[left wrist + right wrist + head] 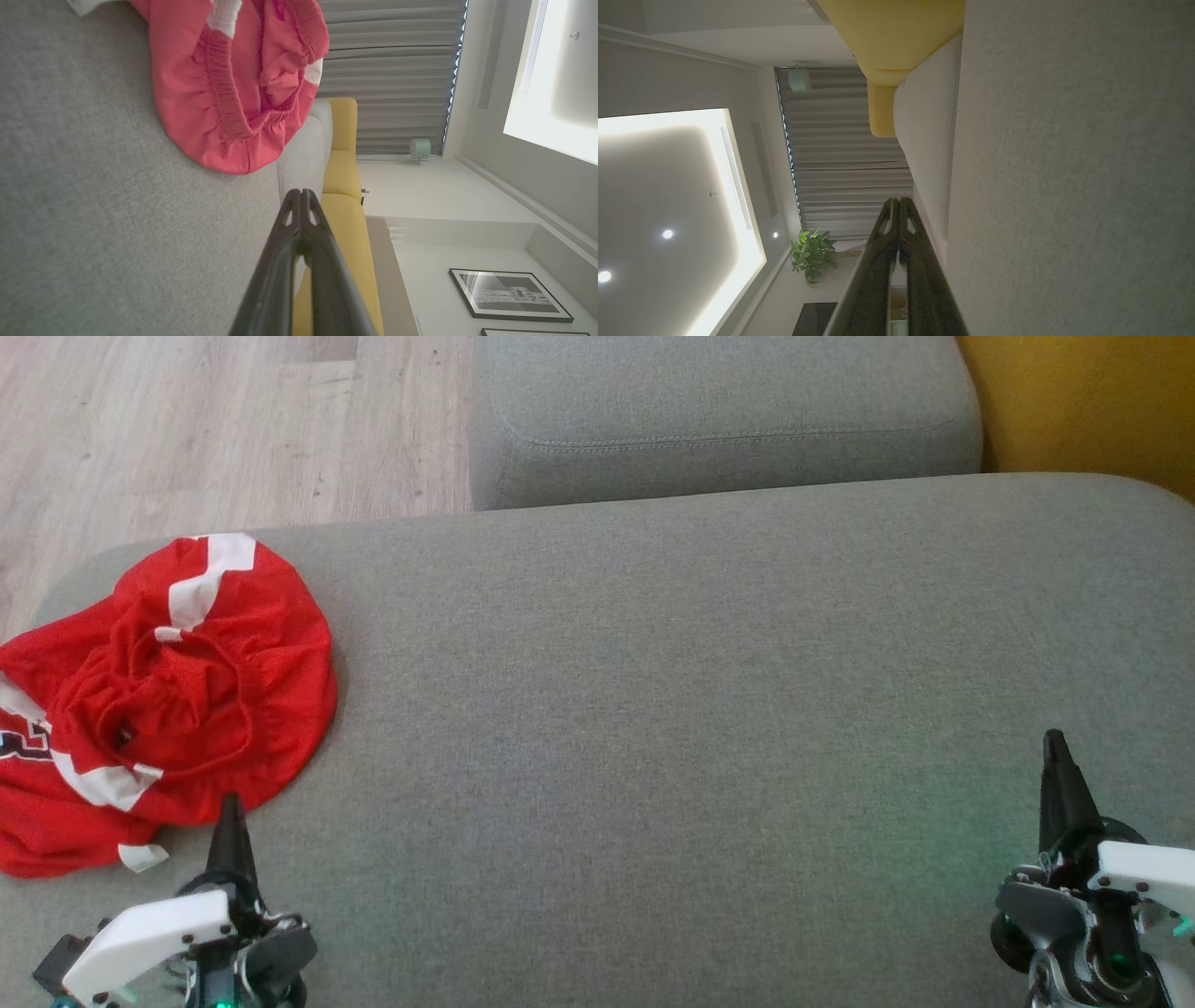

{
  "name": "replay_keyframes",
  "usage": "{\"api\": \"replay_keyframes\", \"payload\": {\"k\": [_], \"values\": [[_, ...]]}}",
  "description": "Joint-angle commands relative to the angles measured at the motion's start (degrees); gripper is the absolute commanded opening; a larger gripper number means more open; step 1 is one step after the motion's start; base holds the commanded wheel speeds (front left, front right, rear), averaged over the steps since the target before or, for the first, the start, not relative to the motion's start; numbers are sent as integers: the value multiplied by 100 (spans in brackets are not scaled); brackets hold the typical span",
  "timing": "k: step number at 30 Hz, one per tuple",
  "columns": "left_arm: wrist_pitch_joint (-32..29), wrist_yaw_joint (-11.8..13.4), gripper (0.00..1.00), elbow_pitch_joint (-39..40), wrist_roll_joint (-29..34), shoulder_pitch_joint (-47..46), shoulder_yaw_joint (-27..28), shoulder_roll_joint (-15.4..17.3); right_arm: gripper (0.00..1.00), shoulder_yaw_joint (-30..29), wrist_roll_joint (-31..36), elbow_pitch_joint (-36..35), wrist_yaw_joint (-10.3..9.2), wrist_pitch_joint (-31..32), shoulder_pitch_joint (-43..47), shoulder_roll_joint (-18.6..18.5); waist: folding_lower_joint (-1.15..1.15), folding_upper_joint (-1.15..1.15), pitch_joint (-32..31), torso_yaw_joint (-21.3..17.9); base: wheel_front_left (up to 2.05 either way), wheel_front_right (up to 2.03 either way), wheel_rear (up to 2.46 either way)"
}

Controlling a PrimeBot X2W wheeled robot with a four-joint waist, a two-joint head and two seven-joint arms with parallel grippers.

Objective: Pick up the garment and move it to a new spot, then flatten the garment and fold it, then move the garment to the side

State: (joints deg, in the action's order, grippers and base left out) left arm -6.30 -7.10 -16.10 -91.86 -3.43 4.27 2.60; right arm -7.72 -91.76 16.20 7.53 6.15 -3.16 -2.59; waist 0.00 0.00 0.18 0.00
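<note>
The red garment [168, 700] lies crumpled at the left end of the grey sofa seat [700, 709], reaching out to its left edge. It sits just ahead and slightly left of my left claw [229, 807], whose tip nearly meets the nearest hem. That claw's two fingers are pressed together, holding nothing. My right claw [1055, 742] is likewise closed and empty, well apart from the cloth across the seat. The heap shows no clear long axis, only a gathered elastic band looping through its middle. I judge the pickup falls to my left arm: open, reach forward and a little left, pinch a fold.
</note>
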Motion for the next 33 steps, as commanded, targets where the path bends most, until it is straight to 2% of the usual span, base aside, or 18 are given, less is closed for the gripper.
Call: {"api": "replay_keyframes", "payload": {"k": [1,33], "values": [[-17,-39,0,207,-32,-275,223,28,0,122,-42,-218,-4,32,-302,-29,0,0,0,0,0,0,0],[-17,-39,0,207,-33,-275,223,28,0,122,-42,-218,-4,32,-302,-29,0,0,0,0,0,0,0]]}}
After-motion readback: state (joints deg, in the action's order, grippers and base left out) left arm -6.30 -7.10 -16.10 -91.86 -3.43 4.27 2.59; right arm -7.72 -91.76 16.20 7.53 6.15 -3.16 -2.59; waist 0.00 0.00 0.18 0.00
